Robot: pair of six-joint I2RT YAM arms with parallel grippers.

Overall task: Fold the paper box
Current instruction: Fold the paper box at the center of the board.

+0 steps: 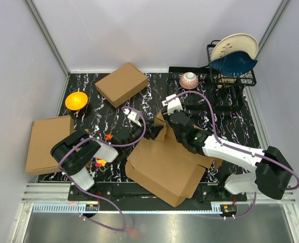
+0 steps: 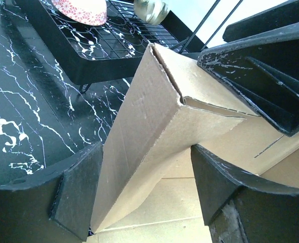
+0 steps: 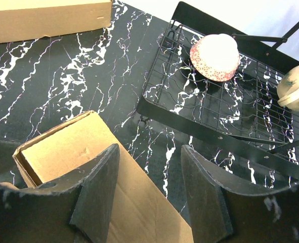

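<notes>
**Ops:** Where's the paper box?

**Me:** The paper box [image 1: 164,169] is at the near middle of the counter [image 1: 154,91], between my two bases. Its main panel lies flat, and one wall is lifted on the far side.

**Ops:** Grippers?

**Me:** The left gripper [image 2: 146,167] has a finger on each side of that lifted wall. Both look to be touching it, but I can't tell if it's truly clamped. The right gripper [image 3: 149,167] is spread wide over a folded corner of the box.

**Ops:** Surface, room?

**Me:** The counter is black with white marble veining. The walls [image 1: 139,30] are pale grey, with metal posts [image 1: 48,35] in the back corners.

- **Far right:** a wire dish rack [image 1: 240,78] holds a plate [image 1: 235,45] and a blue bowl [image 1: 235,63]. Beside it is a flat wire tray [image 3: 230,106] with an upturned pink patterned bowl [image 3: 215,56].
- **Far left:** an orange bowl [image 1: 76,100].
- **Back:** a small closed box [image 1: 121,83].
- **Left edge:** a cardboard slab [image 1: 48,144].
</notes>
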